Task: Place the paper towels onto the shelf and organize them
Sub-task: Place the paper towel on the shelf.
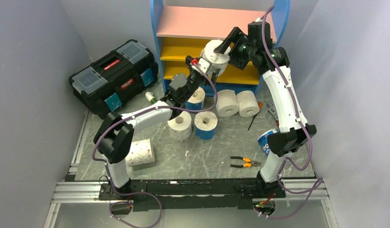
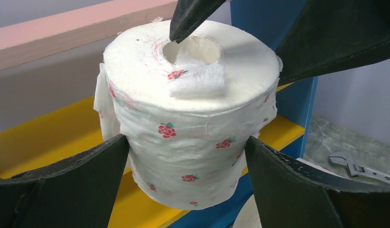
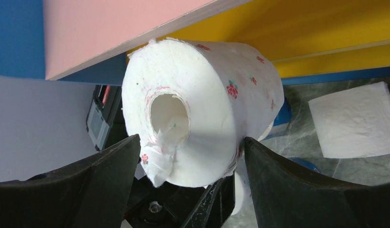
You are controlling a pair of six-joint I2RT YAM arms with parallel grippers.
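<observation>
Well, the flower-dotted roll (image 2: 193,109) hangs in the air just before the shelf (image 1: 157,28), below its pink top board, with the left gripper (image 2: 185,142) pinching its sides. The right gripper (image 3: 188,140) straddles the roll's end with fingers spread (whether they touch the paper, I can't tell). Six other rolls (image 1: 227,102) sit on the table (image 1: 207,152). A blue-wrapped shape (image 1: 265,140) is too hidden behind the right arm to name.

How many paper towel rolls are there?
8: a floral white roll held aloft at the blue-framed shelf; four white and two blue-wrapped on the table; another blue-wrapped one half hidden at right. More may be hidden.
</observation>
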